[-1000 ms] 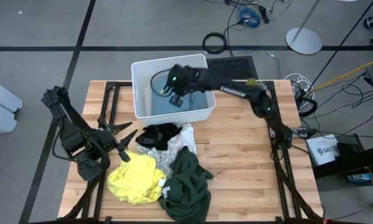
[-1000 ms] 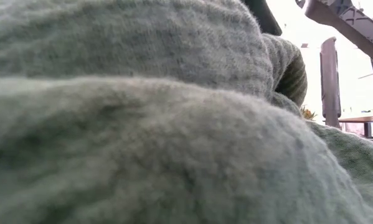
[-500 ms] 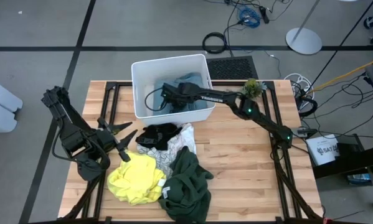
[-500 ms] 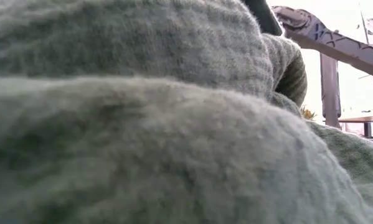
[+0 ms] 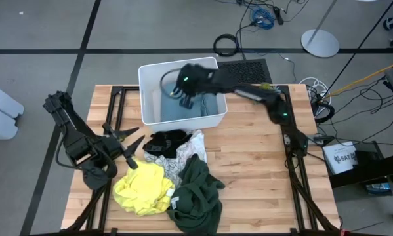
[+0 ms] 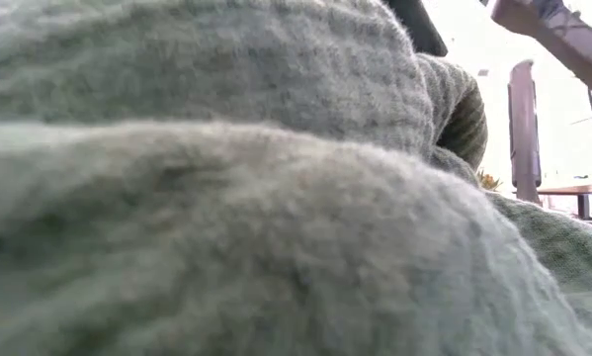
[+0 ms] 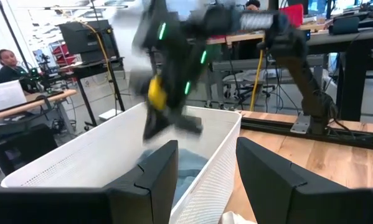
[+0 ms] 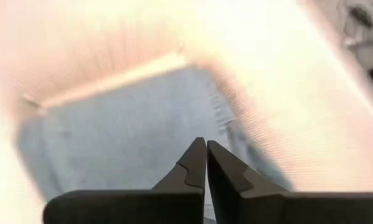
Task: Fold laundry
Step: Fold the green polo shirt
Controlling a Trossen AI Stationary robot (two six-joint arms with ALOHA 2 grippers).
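- Down in the white bin (image 5: 145, 75) at the counter's far edge lies the light blue garment (image 5: 176, 111), flat on the bin's floor; it also shows in the right wrist view (image 8: 130, 137).
- Above it hangs the right gripper (image 5: 185, 99), jaws pressed together with nothing visible between them, so the blue cloth looks already laid down.
- Step in hand, by my judgement: straightening the blue garment in the bin. Next the right arm would leave the bin, with the cloth left in it.
- Near the front of the counter (image 5: 248, 170), close by the bin, sits a pile: black (image 5: 166, 142), white patterned (image 5: 193, 145), yellow (image 5: 144, 187) and green (image 5: 197, 193) garments, all crumpled.
- Left gripper (image 5: 132, 149) waits just beside that pile, jaws parted, holding nothing.
- Hard to read: the low view is filled by green knit (image 6: 226, 198) against the lens; the right arm is blurred in the left wrist view; the blue garment's shape cannot be told.
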